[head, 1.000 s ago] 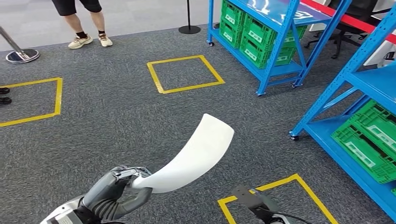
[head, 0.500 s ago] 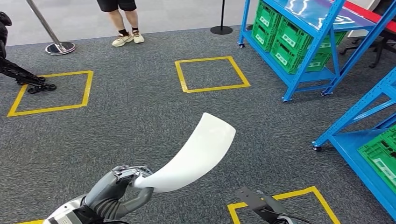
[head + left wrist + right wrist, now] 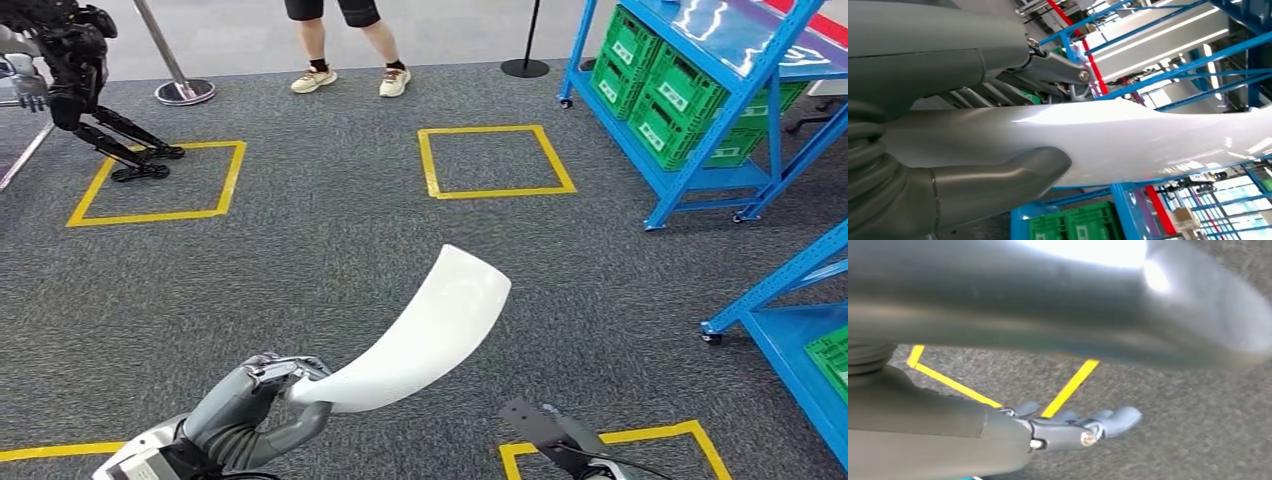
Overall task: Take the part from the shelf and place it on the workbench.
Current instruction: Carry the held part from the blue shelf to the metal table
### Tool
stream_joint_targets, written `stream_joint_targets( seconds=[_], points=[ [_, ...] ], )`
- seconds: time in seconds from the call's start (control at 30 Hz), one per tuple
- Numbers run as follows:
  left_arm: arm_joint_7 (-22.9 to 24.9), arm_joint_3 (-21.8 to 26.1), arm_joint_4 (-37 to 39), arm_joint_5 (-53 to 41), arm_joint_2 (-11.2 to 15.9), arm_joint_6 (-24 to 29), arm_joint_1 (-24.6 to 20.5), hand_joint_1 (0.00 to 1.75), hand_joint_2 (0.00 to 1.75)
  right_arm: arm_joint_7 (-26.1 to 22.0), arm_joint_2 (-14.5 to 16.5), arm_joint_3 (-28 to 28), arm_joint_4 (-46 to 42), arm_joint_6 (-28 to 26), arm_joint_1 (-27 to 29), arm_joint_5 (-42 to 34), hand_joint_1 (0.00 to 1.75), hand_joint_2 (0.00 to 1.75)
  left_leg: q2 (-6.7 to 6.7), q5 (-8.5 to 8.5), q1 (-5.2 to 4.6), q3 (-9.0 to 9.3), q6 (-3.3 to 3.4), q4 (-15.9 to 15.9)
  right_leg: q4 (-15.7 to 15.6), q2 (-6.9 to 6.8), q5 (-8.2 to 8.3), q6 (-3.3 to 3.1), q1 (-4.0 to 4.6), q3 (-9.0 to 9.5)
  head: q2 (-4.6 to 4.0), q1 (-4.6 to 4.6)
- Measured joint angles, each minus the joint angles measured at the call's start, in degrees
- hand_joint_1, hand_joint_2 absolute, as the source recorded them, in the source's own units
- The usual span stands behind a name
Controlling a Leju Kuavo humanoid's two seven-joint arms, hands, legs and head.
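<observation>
Grey carpet [image 3: 300,260] with yellow taped squares [image 3: 495,160], blue racks holding green crates [image 3: 680,95], a person's legs [image 3: 345,45], a dark humanoid robot [image 3: 75,75], a stanchion base [image 3: 185,92]
</observation>
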Motion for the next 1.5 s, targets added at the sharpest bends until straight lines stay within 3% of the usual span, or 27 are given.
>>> stream_joint_targets(
  seconds=[0.03, 0.1, 0.2, 0.23, 0.27, 0.3, 0.37, 0.43, 0.53, 0.6, 0.7, 0.73, 0.77, 0.8, 0.83, 0.9, 0.97, 1.03, 1.1, 1.17, 1.23, 1.27, 1.3, 1.33, 1.4, 1.43, 1.5],
  points=[
    [0.0, 0.0, 0.0, 0.0, 0.0, -0.1, 0.0, 1.75, 1.75, 0.0, 0.0, 0.0, 0.0, -0.1, 0.0, -0.1, 0.0, 0.0, -0.47, 0.22, 0.12, 0.08, 0.3, -0.3, 0.0, -0.15, -0.08, 0.32, -0.09, 0.1, 0.01, -0.01],
    [0.0, 0.0, 0.1, 0.0, -0.2, -0.4, -0.1, 1.75, 1.75, -0.1, 0.1, 0.0, 0.0, -0.4, 0.0, -0.3, 0.0, 0.0, -1.37, 0.71, 0.44, 0.38, 0.93, -0.9, 2.0, 1.27, -1.46, 0.93, -0.21, -0.56, 0.01, 0.01],
    [0.0, -0.1, 0.6, 0.0, -0.6, -0.8, -0.3, 1.75, 1.75, -0.2, 0.1, -0.2, 0.0, -0.9, 0.6, -0.6, 0.0, 0.0, -2.68, 0.89, 0.69, 0.49, 1.43, -1.1, 12.1, 4.05, -6.49, 1.5, -0.41, -5.38, 0.0, 0.07],
    [-0.1, -0.1, 0.8, 0.0, -0.6, -0.9, -0.3, 1.75, 1.75, -0.1, 0.1, -0.2, 0.0, -1.1, 0.8, -0.7, 0.0, 0.0, -3.19, 0.86, 0.71, 0.49, 1.46, -1.0, 14.8, 4.24, -7.27, 1.63, -0.48, -6.85, 0.0, 0.07],
    [-0.1, -0.1, 1.1, 0.0, -0.6, -1.0, -0.3, 1.75, 1.75, -0.1, 0.1, -0.3, 0.0, -1.1, 1.0, -0.7, 0.0, 0.0, -3.72, 0.84, 0.74, 0.48, 1.44, -1.0, 15.6, 4.28, -6.97, 1.74, -0.54, -7.48, 0.0, 0.07],
    [-0.2, -0.1, 1.3, 0.0, -0.7, -1.1, -0.3, 1.75, 1.75, -0.1, 0.1, -0.4, 0.0, -1.2, 1.1, -0.7, 0.0, 0.0, -4.27, 0.79, 0.82, 0.5, 1.35, -0.8, 14.2, 4.33, -5.54, 1.83, -0.63, -6.96, 0.01, 0.07],
    [-0.4, -0.1, 1.6, 0.0, -0.8, -1.2, -0.3, 1.75, 1.75, -0.1, 0.1, -0.5, 0.0, -1.2, 1.1, -0.7, 0.0, 0.0, -5.29, 0.55, 1.01, 0.46, 0.95, -0.4, 6.6, 5.35, -1.55, 2.09, -1.02, -3.53, 0.01, 0.06],
    [-0.4, -0.1, 1.7, 0.0, -1.0, -1.2, -0.4, 1.75, 1.75, -0.1, 0.1, -0.7, 0.0, -1.3, 1.2, -0.6, 0.0, 0.0, -6.15, 0.25, 1.01, 0.2, 0.23, 0.1, 1.1, 6.56, 0.39, 1.94, -1.18, -0.99, 0.01, 0.05],
    [-0.5, -0.1, 1.9, 0.0, -1.1, -1.3, -0.3, 1.75, 1.75, -0.1, 0.1, -0.7, 0.0, -1.4, 1.3, -0.7, 0.0, 0.0, -7.05, 0.27, 1.08, -0.08, -0.94, 0.0, 0.2, 6.17, 0.53, 0.79, -0.94, -0.67, 0.0, 0.05],
    [-0.5, -0.2, 2.0, 0.1, -1.1, -1.3, -0.4, 1.75, 1.75, -0.1, 0.1, -0.8, 0.0, -1.6, 1.3, -0.7, 0.0, 0.0, -5.99, -0.83, 1.13, -0.73, -1.56, 1.6, -0.1, 5.46, 0.69, -0.01, -0.99, -0.53, 0.01, -0.02],
    [-0.5, -0.2, 2.2, 0.1, -1.1, -1.3, -0.4, 1.75, 1.75, -0.1, 0.0, -0.9, 0.0, -1.6, 1.6, -0.7, 0.0, 0.0, -3.1, -6.08, 1.17, -5.44, -2.11, 11.7, -0.3, 4.03, 0.59, -0.68, -0.86, -0.42, 0.01, -0.16],
    [-0.5, -0.2, 2.3, 0.1, -1.1, -1.3, -0.4, 1.75, 1.75, -0.1, 0.0, -0.9, 0.0, -1.6, 1.7, -0.7, 0.0, 0.0, -2.77, -7.27, 1.21, -7.09, -2.19, 14.9, -0.3, 3.5, 0.52, -0.75, -0.78, -0.41, 0.0, -0.17],
    [-0.5, -0.3, 2.5, 0.1, -1.1, -1.3, -0.4, 1.75, 1.75, -0.1, 0.0, -0.9, 0.0, -1.6, 1.8, -0.7, 0.0, 0.0, -2.62, -7.38, 1.22, -7.91, -2.2, 16.5, -0.2, 2.98, 0.45, -0.77, -0.73, -0.37, 0.01, -0.17],
    [-0.5, -0.3, 2.6, 0.1, -1.1, -1.4, -0.4, 1.75, 1.75, -0.1, 0.0, -0.9, 0.0, -1.6, 1.8, -0.7, 0.0, 0.0, -2.48, -6.34, 1.22, -7.55, -2.15, 15.7, -0.2, 2.51, 0.38, -0.75, -0.7, -0.29, 0.0, -0.16],
    [-0.5, -0.3, 2.7, 0.1, -1.1, -1.5, -0.4, 1.75, 1.75, -0.1, 0.1, -0.9, 0.0, -1.5, 1.9, -0.7, 0.0, 0.0, -2.18, -4.44, 1.2, -6.04, -2.02, 12.7, -0.2, 2.08, 0.28, -0.67, -0.68, -0.13, 0.0, -0.16],
    [-0.6, -0.3, 2.7, 0.1, -1.1, -1.6, -0.4, 1.75, 1.75, -0.2, 0.1, -0.9, 0.0, -1.3, 1.8, -0.7, 0.0, 0.0, -0.39, -0.91, 0.94, -1.88, -1.53, 4.5, -0.2, 1.36, 0.0, -0.32, -0.54, 0.26, 0.0, -0.16],
    [-0.6, -0.3, 2.7, 0.1, -1.1, -1.7, -0.4, 1.75, 1.75, -0.4, 0.1, -0.9, 0.0, -1.3, 1.9, -0.7, 0.0, 0.0, 0.66, 0.11, 0.58, -0.01, -0.86, 0.3, -0.2, 0.74, -0.25, 0.23, -0.34, 0.48, 0.01, -0.15],
    [-0.7, -0.3, 2.6, 0.0, -1.1, -1.7, -0.4, 1.75, 1.75, -0.8, 0.1, -0.8, 0.0, -1.3, 1.8, -0.7, 0.0, 0.0, -0.19, 0.11, 0.35, -0.13, -0.17, 0.1, -0.3, 0.02, -0.35, 0.88, -0.38, 0.69, 0.01, -0.15],
    [-0.7, -0.4, 2.4, 0.0, -1.1, -1.7, -0.4, 1.75, 1.75, -1.1, 0.2, -0.8, -0.1, -1.3, 1.7, -0.7, 0.0, 0.0, -1.09, 0.43, 0.52, 0.14, 0.55, -0.4, 0.5, 0.52, -1.15, 1.59, -0.62, 0.66, 0.0, -0.14],
    [-0.8, -0.5, 2.3, -0.1, -1.1, -1.7, -0.5, 1.75, 1.75, -1.1, 0.2, -0.8, -0.1, -1.2, 1.6, -0.7, 0.0, 0.0, -1.93, 0.68, 0.84, 0.42, 1.11, -0.7, 5.6, 2.65, -4.09, 2.1, -0.78, -1.58, 0.0, -0.05],
    [-0.8, -0.5, 2.2, -0.2, -1.1, -1.5, -0.5, 1.75, 1.75, -1.2, 0.2, -0.8, 0.0, -1.2, 1.8, -0.7, 0.0, 0.0, -2.88, 0.66, 0.86, 0.38, 1.33, -0.7, 13.3, 4.06, -7.38, 2.28, -0.77, -5.58, 0.01, 0.02],
    [-0.8, -0.5, 2.2, -0.3, -1.1, -1.4, -0.4, 1.75, 1.75, -1.3, 0.2, -0.8, 0.0, -1.2, 1.9, -0.8, 0.0, 0.0, -3.45, 0.64, 0.85, 0.38, 1.34, -0.7, 15.6, 4.22, -7.77, 2.26, -0.76, -6.94, 0.01, 0.02],
    [-0.8, -0.5, 2.2, -0.4, -1.1, -1.2, -0.4, 1.75, 1.75, -1.4, 0.2, -0.8, 0.0, -1.2, 1.9, -0.8, 0.0, 0.0, -4.04, 0.63, 0.85, 0.41, 1.32, -0.6, 15.7, 4.27, -6.99, 2.2, -0.76, -7.3, 0.01, 0.02],
    [-0.8, -0.5, 2.2, -0.5, -1.1, -1.1, -0.3, 1.75, 1.75, -1.5, 0.2, -0.8, 0.0, -1.2, 1.9, -0.8, 0.0, 0.0, -4.62, 0.59, 0.88, 0.47, 1.24, -0.5, 13.5, 4.38, -5.14, 2.11, -0.79, -6.46, 0.01, 0.02],
    [-0.8, -0.5, 2.1, -0.5, -1.1, -1.0, -0.4, 1.75, 1.75, -1.8, 0.2, -0.8, 0.0, -1.2, 1.9, -0.8, 0.0, 0.0, -5.67, 0.4, 0.9, 0.53, 0.88, -0.3, 5.4, 5.53, -1.02, 1.95, -0.86, -2.82, 0.01, 0.02],
    [-0.8, -0.5, 2.0, -0.5, -1.1, -0.9, -0.3, 1.75, 1.75, -2.0, 0.2, -0.8, 0.0, -1.2, 1.8, -0.8, 0.0, 0.0, -6.14, 0.3, 0.87, 0.45, 0.56, -0.1, 2.2, 6.12, 0.16, 1.78, -0.9, -1.4, 0.0, 0.02],
    [-0.8, -0.5, 1.7, -0.6, -1.1, -0.7, -0.2, 1.75, 1.75, -2.1, 0.2, -0.8, 0.0, -1.2, 1.8, -0.8, 0.0, 0.0, -6.88, 0.29, 0.87, 0.18, -0.21, 0.0, 0.0, 6.63, 0.45, 1.23, -0.77, -0.51, 0.0, 0.02]
  ],
)
